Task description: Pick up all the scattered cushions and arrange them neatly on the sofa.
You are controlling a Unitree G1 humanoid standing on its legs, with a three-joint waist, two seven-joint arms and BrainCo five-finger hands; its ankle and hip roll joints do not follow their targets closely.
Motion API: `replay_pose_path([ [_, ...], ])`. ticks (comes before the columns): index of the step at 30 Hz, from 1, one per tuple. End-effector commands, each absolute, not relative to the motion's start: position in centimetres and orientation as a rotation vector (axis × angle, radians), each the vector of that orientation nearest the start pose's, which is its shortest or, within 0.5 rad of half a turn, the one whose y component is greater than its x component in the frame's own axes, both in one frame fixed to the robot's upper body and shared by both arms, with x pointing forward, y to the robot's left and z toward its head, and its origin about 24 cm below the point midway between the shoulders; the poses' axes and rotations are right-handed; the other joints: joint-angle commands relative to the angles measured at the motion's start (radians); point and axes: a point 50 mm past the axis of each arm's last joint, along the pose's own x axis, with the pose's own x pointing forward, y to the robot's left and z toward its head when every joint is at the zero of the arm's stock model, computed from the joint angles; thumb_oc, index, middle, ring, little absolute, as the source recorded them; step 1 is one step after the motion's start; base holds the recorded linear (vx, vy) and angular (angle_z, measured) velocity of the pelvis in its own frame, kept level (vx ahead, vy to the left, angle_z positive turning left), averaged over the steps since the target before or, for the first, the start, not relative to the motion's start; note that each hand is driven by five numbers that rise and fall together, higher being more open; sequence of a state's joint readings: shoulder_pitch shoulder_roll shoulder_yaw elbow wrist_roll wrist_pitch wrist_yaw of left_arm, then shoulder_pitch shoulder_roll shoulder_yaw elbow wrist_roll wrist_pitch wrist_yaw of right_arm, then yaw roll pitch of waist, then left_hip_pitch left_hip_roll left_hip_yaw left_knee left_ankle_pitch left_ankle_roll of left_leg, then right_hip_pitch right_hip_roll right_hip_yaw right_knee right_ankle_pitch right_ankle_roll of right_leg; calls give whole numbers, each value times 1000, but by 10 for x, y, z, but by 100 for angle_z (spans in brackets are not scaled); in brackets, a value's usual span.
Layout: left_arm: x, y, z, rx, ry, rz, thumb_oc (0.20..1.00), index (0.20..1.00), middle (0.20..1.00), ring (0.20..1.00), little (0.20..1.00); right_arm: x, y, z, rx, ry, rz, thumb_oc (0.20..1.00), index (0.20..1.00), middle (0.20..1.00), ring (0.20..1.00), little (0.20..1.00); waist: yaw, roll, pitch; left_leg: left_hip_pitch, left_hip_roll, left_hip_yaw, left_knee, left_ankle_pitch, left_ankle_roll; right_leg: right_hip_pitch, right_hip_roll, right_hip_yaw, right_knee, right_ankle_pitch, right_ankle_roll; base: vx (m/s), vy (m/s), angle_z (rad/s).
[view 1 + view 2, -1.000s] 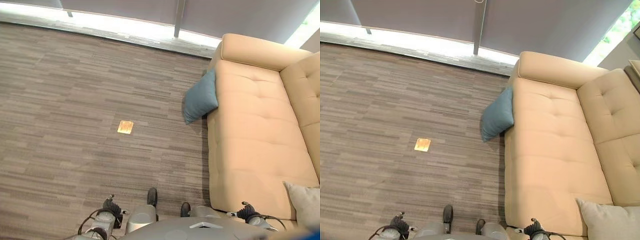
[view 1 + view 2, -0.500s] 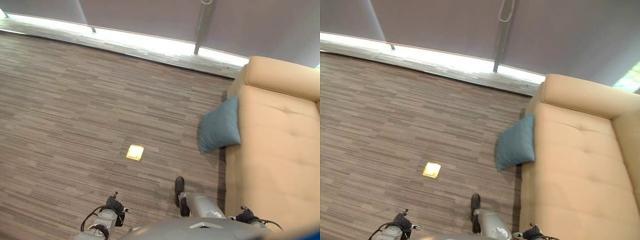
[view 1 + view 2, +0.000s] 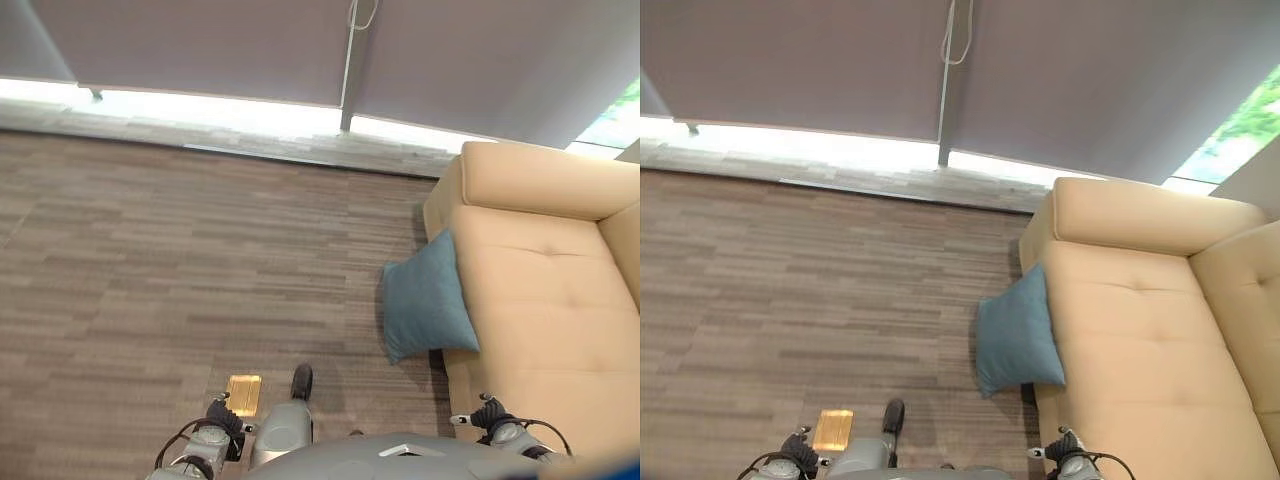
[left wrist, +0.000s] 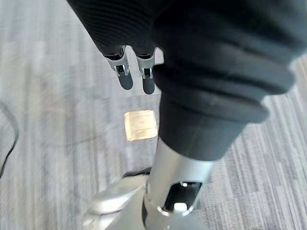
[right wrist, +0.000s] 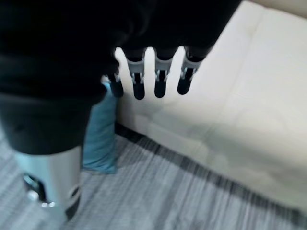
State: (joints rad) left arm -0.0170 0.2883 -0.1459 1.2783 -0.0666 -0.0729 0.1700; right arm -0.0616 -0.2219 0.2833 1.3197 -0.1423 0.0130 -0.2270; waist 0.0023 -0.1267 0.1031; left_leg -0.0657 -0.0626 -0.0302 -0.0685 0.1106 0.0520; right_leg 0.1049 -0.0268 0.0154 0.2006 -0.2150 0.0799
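— Where's the cushion?
— Blue cushion [image 3: 425, 308] leans on the floor [image 3: 180, 270] against the tan sofa [image 3: 545, 300].
— Hands?
— Left hand [image 4: 134, 76], right hand [image 5: 158, 79]: fingers straight, holding nothing. No readable writing.

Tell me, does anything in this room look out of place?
Yes: the blue cushion is on the carpet, leaning tilted against the front of the tan sofa instead of sitting on its seat. A small yellowish plate is set into the carpet nearby; it looks like a fixture.
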Motion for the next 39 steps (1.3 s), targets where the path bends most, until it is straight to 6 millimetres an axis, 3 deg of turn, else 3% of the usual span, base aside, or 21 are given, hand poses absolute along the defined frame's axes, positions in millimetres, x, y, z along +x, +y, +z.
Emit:
replay_pose_path([
  [1,101,276,-146,412,1134,270,1000,1000,1000,1000,1000,112,-240,-155,-689,1165,-13,1000,1000,1000,1000,1000,23,-22,31,-17,19,19,148,-190,-31,-161,-4,-22,122,199,56,88,150,-59],
  [4,105,277,-144,412,1119,279,1000,1000,1000,1000,1000,119,-236,-153,-679,1134,-11,1000,1000,1000,1000,1000,13,0,49,13,26,42,140,-208,-15,-242,-28,-74,230,223,65,79,177,-31],
  [7,102,274,-146,405,1129,274,1000,1000,1000,1000,1000,120,-236,-153,-699,1130,-3,1000,1000,1000,1000,1000,7,9,45,59,23,67,116,-230,-14,-257,-57,-179,121,194,39,209,103,-72],
  [10,102,272,-147,404,1134,262,1000,1000,1000,1000,1000,120,-244,-151,-722,1129,-16,1000,1000,1000,1000,1000,-13,20,44,111,22,113,100,-259,-19,-308,-88,-320,-7,240,46,284,23,-71],
  [12,102,270,-148,424,1136,234,1000,1000,1000,1000,1000,112,-245,-153,-706,1153,-23,1000,1000,1000,1000,1000,-31,7,37,123,11,106,113,-275,-27,-278,-45,-250,-52,228,34,272,-53,-27],
  [14,104,263,-150,446,1133,185,1000,1000,1000,1000,1000,103,-248,-155,-683,1174,-54,1000,1000,1000,1000,1000,-44,-13,25,114,10,137,227,-301,-63,-198,-24,-236,-136,228,15,241,-95,29],
  [16,109,261,-149,452,1118,168,1000,1000,1000,1000,1000,102,-251,-154,-685,1179,-68,1000,1000,1000,1000,1000,-40,-28,30,43,17,127,407,-267,-84,-166,-15,-205,-171,235,-5,116,-62,15],
  [19,112,256,-150,440,1113,159,1000,1000,1000,1000,1000,103,-255,-153,-682,1176,-83,1000,1000,1000,1000,1000,-24,-42,35,-46,7,61,408,-301,-71,-125,-11,-136,-192,211,-15,152,40,-51],
  [20,113,255,-150,440,1111,159,1000,1000,1000,1000,1000,104,-256,-152,-689,1171,-81,1000,1000,1000,1000,1000,-16,-44,37,-64,9,4,338,-282,-72,-115,-1,-101,-189,200,-12,258,135,-133],
  [21,116,253,-149,432,1099,163,1000,1000,1000,1000,1000,106,-257,-151,-701,1168,-83,1000,1000,1000,1000,1000,2,-34,47,-106,-4,-111,266,-209,-90,-100,27,-36,-188,187,-16,370,303,-116],
  [22,112,248,-152,419,1119,146,1000,1000,1000,1000,1000,104,-261,-151,-711,1178,-86,1000,1000,1000,1000,1000,0,-11,44,-98,-14,-209,193,-173,-98,-86,52,40,-170,161,-12,360,408,-103],
  [24,106,247,-154,426,1140,136,1000,1000,1000,1000,1000,99,-258,-153,-708,1196,-73,1000,1000,1000,1000,1000,-6,-6,33,-69,-1,-177,180,-171,-86,-93,42,62,-147,160,-5,210,310,-207],
  [28,103,255,-153,440,1146,156,1000,1000,1000,1000,1000,102,-251,-154,-699,1190,-53,1000,1000,1000,1000,1000,-5,7,34,-19,14,-42,166,-199,-46,-142,11,83,-71,175,36,59,230,-176],
  [30,103,258,-152,439,1143,172,1000,1000,1000,1000,1000,107,-250,-153,-707,1173,-48,1000,1000,1000,1000,1000,11,16,38,-2,25,7,154,-207,-37,-172,-15,16,-40,183,48,24,144,-120],
  [31,103,257,-152,439,1143,171,1000,1000,1000,1000,1000,107,-250,-153,-707,1173,-48,1000,1000,1000,1000,1000,13,16,40,0,25,8,154,-208,-37,-171,-15,17,-38,181,48,31,103,-159],
  [32,102,259,-152,430,1145,182,1000,1000,1000,1000,1000,115,-249,-151,-714,1142,-45,1000,1000,1000,1000,1000,29,26,37,19,37,48,137,-213,-34,-191,-54,-117,-20,179,43,31,64,-145],
  [33,102,259,-152,430,1145,182,1000,1000,1000,1000,1000,115,-249,-151,-714,1142,-45,1000,1000,1000,1000,1000,29,26,39,20,37,47,136,-213,-34,-190,-55,-118,-19,179,43,29,85,-122],
  [34,101,260,-152,424,1145,188,1000,1000,1000,1000,1000,119,-249,-150,-718,1123,-44,1000,1000,1000,1000,1000,44,31,38,33,46,78,129,-218,-34,-193,-86,-222,-18,175,34,-12,41,-71],
  [36,97,263,-152,406,1160,207,1000,1000,1000,1000,1000,132,-247,-146,-743,1075,-26,1000,1000,1000,1000,1000,97,47,34,79,78,173,119,-254,-43,-174,-166,-534,1,152,25,45,19,-85],
  [38,97,263,-152,412,1160,203,1000,1000,1000,1000,1000,133,-248,-145,-752,1073,-30,1000,1000,1000,1000,1000,98,47,37,98,87,199,125,-269,-42,-173,-175,-565,-5,158,34,94,-97,-242],
  [39,101,263,-151,428,1150,185,1000,1000,1000,1000,1000,130,-252,-145,-747,1082,-41,1000,1000,1000,1000,1000,80,37,32,109,80,208,125,-279,-47,-159,-142,-498,-76,173,40,115,-166,-170],
])
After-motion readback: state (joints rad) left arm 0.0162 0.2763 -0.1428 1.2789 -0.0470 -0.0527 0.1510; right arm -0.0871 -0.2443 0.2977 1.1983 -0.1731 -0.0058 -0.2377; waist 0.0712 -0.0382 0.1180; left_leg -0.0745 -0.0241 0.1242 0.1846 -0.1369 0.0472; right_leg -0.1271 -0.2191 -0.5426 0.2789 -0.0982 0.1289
